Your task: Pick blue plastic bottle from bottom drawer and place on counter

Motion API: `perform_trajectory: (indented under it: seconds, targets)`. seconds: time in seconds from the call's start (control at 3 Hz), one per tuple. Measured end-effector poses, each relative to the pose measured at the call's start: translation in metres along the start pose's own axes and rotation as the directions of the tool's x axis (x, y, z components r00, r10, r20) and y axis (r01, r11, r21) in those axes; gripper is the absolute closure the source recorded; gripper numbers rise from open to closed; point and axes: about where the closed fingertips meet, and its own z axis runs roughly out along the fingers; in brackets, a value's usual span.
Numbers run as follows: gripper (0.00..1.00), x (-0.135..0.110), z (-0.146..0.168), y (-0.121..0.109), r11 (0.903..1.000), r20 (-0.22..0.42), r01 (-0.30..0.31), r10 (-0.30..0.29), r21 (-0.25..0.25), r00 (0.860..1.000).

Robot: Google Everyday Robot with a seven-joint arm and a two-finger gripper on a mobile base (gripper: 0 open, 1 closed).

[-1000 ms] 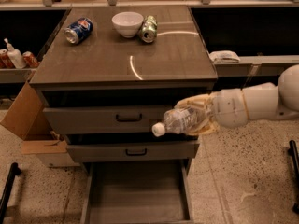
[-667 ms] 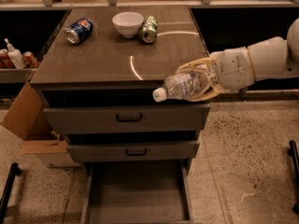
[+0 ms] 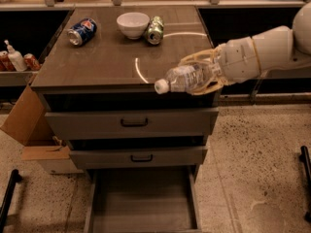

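The blue plastic bottle (image 3: pixel 187 77), clear with a white cap pointing left, lies sideways in my gripper (image 3: pixel 204 73), which is shut on it. The gripper holds it in the air over the front right edge of the counter (image 3: pixel 107 57). My white arm comes in from the right. The bottom drawer (image 3: pixel 143 203) is pulled open below, its flat grey inside bare.
On the counter's far side lie a blue soda can (image 3: pixel 81 31), a white bowl (image 3: pixel 132 24) and a green can (image 3: pixel 155 30). The two upper drawers (image 3: pixel 131 123) are slightly open. A cardboard box (image 3: pixel 29 130) stands at the left. Bottles sit on the left shelf (image 3: pixel 14 59).
My gripper has lifted the bottle from in front of the drawers up to the level of the counter's front edge.
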Motion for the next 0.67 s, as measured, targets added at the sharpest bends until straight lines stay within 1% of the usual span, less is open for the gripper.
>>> perform_trajectory:
  seconds: [0.33, 0.67]
  targets:
    - [1.0, 0.014, 0.012, -0.035, 0.9978, -0.008, -0.061, 0.061, -0.027, 0.998]
    - [1.0, 0.026, 0.023, -0.049, 0.9908, -0.062, -0.112, 0.107, -0.076, 0.992]
